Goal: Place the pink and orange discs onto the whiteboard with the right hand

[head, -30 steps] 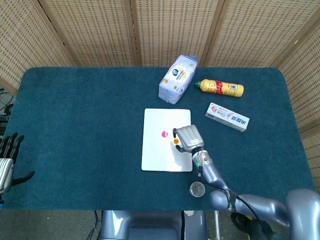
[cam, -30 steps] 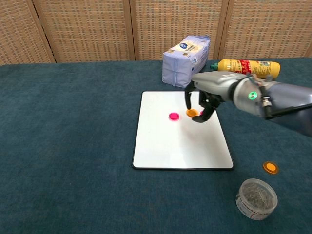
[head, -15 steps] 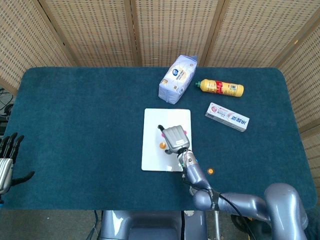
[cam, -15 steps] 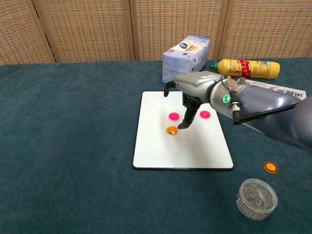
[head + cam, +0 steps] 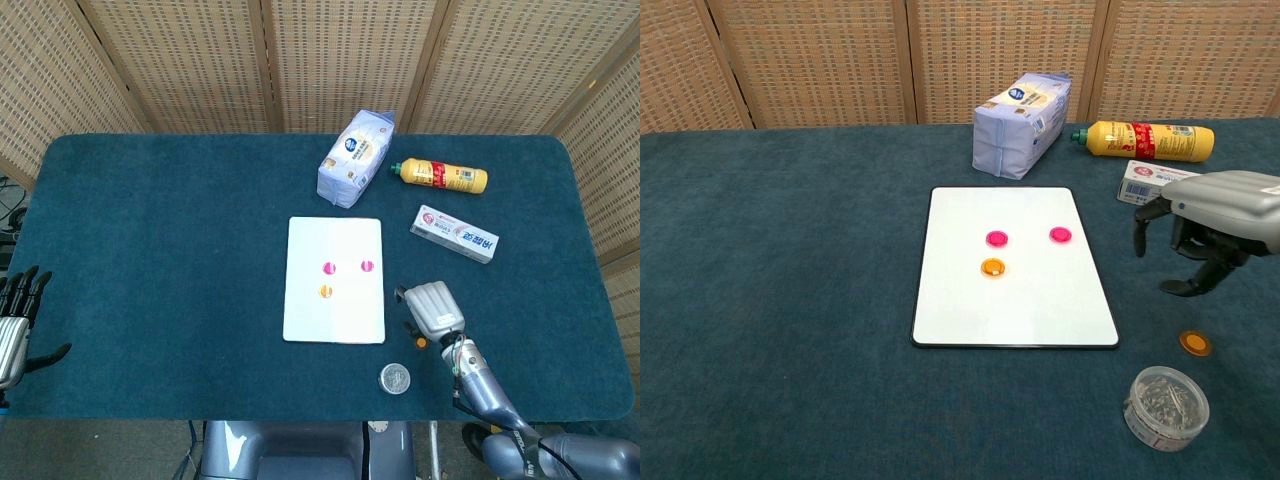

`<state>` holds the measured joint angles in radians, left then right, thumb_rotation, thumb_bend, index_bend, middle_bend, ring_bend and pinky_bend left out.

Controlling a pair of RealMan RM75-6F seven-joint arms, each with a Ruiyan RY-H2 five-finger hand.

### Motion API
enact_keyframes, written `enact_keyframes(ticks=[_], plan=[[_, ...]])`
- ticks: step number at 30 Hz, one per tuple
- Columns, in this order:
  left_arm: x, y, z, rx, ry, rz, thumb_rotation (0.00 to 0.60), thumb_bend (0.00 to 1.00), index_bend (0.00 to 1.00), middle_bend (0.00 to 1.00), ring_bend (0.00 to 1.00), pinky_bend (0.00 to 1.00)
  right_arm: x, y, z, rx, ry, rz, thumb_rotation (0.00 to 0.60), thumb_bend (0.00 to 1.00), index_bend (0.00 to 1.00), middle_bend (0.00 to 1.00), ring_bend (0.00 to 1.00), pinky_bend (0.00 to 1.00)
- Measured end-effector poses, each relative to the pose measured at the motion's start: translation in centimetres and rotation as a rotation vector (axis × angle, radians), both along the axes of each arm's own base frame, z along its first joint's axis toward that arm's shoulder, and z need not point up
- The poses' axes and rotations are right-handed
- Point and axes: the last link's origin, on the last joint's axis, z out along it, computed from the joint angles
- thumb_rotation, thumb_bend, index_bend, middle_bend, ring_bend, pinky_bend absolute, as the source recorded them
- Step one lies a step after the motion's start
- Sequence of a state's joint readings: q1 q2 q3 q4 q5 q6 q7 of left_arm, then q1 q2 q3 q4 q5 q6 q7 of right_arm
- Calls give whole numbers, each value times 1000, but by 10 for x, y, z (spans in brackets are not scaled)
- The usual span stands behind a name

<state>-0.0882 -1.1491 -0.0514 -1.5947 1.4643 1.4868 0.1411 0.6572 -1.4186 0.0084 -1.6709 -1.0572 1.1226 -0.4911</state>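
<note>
The whiteboard (image 5: 335,310) (image 5: 1015,312) lies flat mid-table. On it sit two pink discs (image 5: 997,239) (image 5: 1060,235) (image 5: 329,267) (image 5: 366,266) and one orange disc (image 5: 992,267) (image 5: 325,291). A second orange disc (image 5: 1195,343) (image 5: 421,342) lies on the blue cloth right of the board. My right hand (image 5: 1215,218) (image 5: 432,310) hovers above that loose disc with fingers apart and nothing in them. My left hand (image 5: 14,318) hovers at the table's left edge, empty, fingers spread.
A clear round jar (image 5: 1165,407) (image 5: 394,378) stands near the front edge by the loose disc. A blue-white packet (image 5: 1023,122) and a yellow bottle (image 5: 1145,140) lie behind the board, a toothpaste box to the right of its back part.
My right hand let go of an orange disc on the board, then swung right off the board to above the loose orange disc.
</note>
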Motion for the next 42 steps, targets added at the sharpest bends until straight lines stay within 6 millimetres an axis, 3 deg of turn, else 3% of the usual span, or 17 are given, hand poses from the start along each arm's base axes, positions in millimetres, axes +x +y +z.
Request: enact_keyframes(ticks=[7, 17, 42], plan=[[1, 0, 0, 4, 1, -3, 600, 0, 0, 0, 0, 0, -36, 18, 5, 19, 38, -15, 600, 337, 410, 923, 931, 1000], [1, 0, 0, 5, -1, -4, 600, 0, 0, 0, 0, 0, -56, 31, -2, 38, 23, -40, 600, 337, 410, 923, 931, 1000], [0, 0, 0, 6, -2, -3, 600, 0, 0, 0, 0, 0, -57, 33, -23, 91, -16, -40, 600, 337, 410, 922, 931, 1000]])
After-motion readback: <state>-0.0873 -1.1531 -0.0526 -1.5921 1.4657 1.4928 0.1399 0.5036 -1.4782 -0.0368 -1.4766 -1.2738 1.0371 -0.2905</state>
